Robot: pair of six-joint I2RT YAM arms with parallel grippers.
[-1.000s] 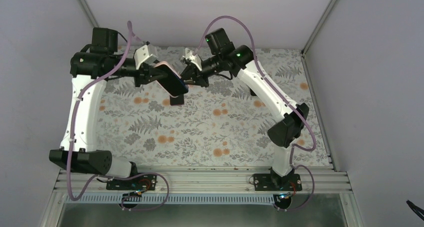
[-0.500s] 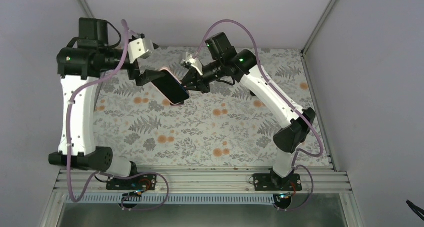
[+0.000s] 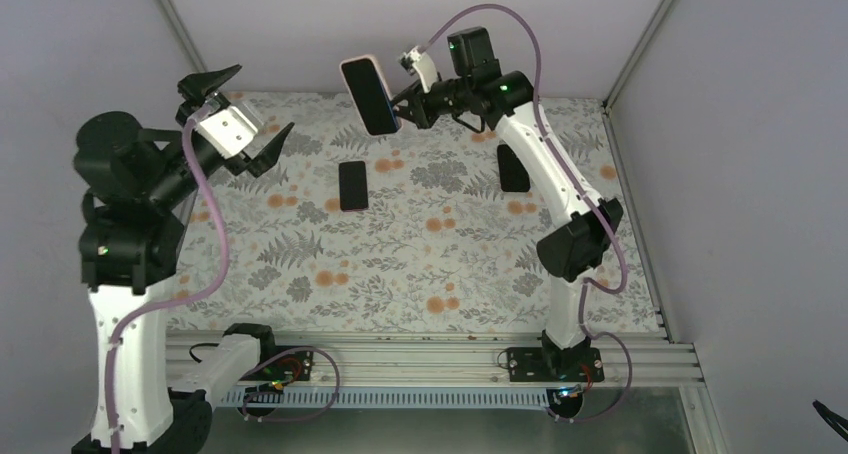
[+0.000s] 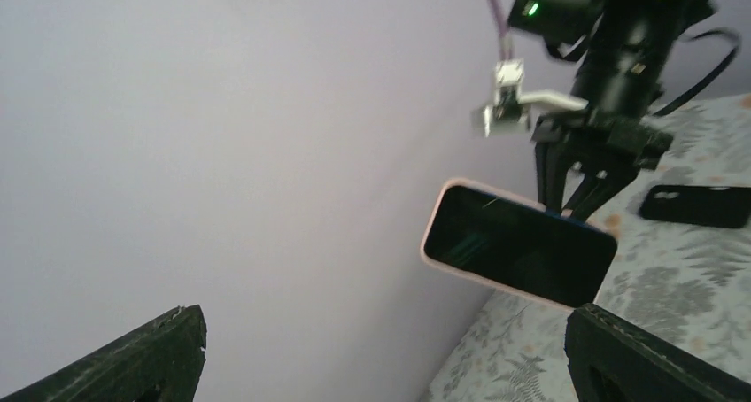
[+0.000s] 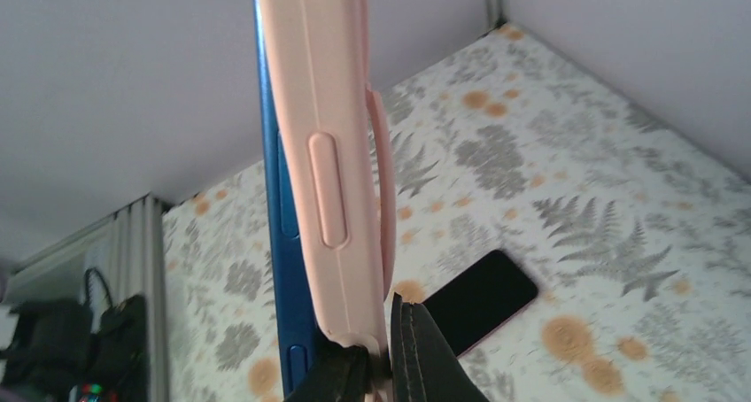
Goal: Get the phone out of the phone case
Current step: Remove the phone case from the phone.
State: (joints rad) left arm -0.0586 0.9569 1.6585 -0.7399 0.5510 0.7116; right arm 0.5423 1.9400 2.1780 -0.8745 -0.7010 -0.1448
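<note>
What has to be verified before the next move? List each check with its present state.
1. Right tool gripping the phone case: ok, shut on one long side of it, held up off the table.
2. Left tool ready to grasp: ok, jaws wide open, nothing in them.
3. Left tool lined up on the phone: not ok, it stands off to the left, apart from it.
4. Phone freed from the case: not ok, it sits in the case, its blue edge showing beside the pink rim.
5. Grip firm enough for a pull: cannot tell.
6. Table under the handover: not ok, a dark phone lies close by.
</note>
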